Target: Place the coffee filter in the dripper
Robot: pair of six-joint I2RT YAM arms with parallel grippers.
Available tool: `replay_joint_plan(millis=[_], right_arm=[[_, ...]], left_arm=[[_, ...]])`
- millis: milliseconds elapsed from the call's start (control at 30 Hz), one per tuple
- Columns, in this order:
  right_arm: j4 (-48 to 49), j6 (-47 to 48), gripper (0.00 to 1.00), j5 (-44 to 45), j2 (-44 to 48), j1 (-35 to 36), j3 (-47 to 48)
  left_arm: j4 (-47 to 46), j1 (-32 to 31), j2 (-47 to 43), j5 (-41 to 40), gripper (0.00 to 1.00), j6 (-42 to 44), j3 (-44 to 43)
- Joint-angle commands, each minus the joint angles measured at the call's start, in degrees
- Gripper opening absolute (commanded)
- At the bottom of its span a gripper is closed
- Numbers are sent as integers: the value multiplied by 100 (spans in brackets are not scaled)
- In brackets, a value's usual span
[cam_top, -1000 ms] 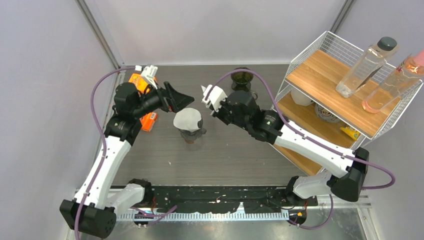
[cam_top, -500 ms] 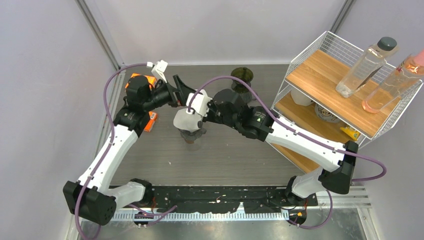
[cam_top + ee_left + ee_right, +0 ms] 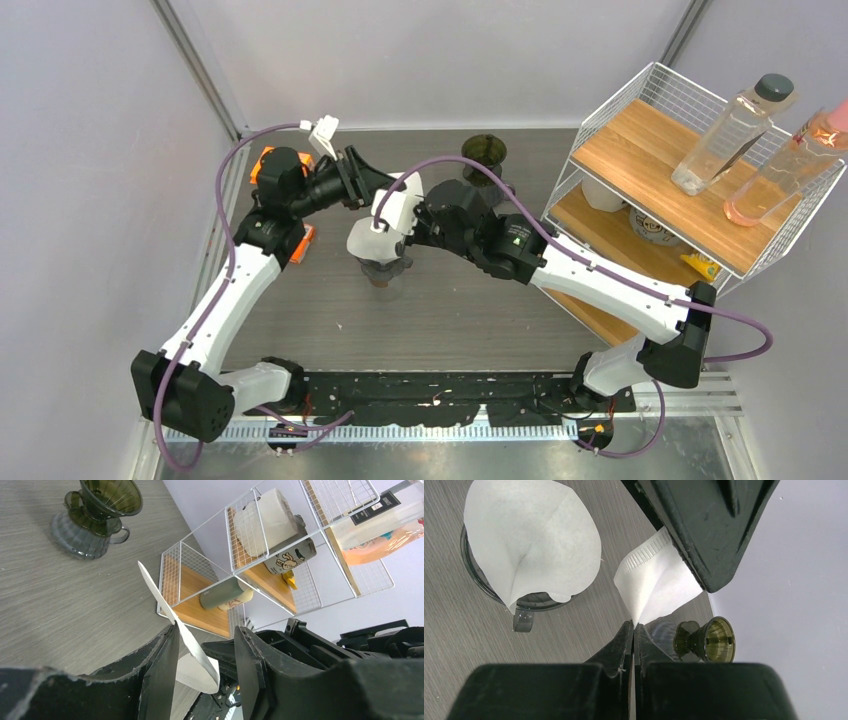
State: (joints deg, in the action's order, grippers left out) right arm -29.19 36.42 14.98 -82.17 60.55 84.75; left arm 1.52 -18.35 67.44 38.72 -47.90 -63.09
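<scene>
My right gripper point(image 3: 634, 625) is shut on the pointed end of a white coffee filter point(image 3: 654, 582), holding it up above the table. That filter point(image 3: 192, 647) stands between the two fingers of my left gripper point(image 3: 206, 630). It leans on one finger, a gap shows on the other side, and the jaws are open. The dark green glass dripper point(image 3: 485, 155) stands upright and empty at the back of the table point(image 3: 102, 510), beyond both grippers point(image 3: 706, 640). A stack of white filters point(image 3: 531, 540) sits in a clear glass holder point(image 3: 382, 265) just below the grippers.
A wire shelf with wooden boards point(image 3: 690, 160) fills the right side. Two bottles point(image 3: 735, 125) stand on its top, with cans point(image 3: 287, 555) on the lower level. An orange box point(image 3: 297, 242) lies by the left arm.
The right gripper has swung left over the filter stack with one filter. The left gripper moved back and right until it straddled that filter, and its jaws have narrowed.
</scene>
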Motion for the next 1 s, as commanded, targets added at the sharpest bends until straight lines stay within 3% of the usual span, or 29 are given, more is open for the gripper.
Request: replay_joint_plan(millis=[0,200,467,633,867,967], right_arm=[[103,122,5,199,61,44,223],[96,226,5,147,23,59,339],[66,293,7,122,12,85,319],[252,35,46,239,184,77,43],[974,-1268,93,988,763,51,-925],[1317,-2077,97,1462,1081,-50,-1338]], left_arm=[[-203,-60,-41,192,49,55,-28],[174,-141,-17,27,44,320,-123],[260,-151,-73,-216,13,391,-93],[225,-151,-111,-286,2,483,-57],[320,-138,-419,-468,0,1325,46],[21,-126,-675,-612,0,1711,272]])
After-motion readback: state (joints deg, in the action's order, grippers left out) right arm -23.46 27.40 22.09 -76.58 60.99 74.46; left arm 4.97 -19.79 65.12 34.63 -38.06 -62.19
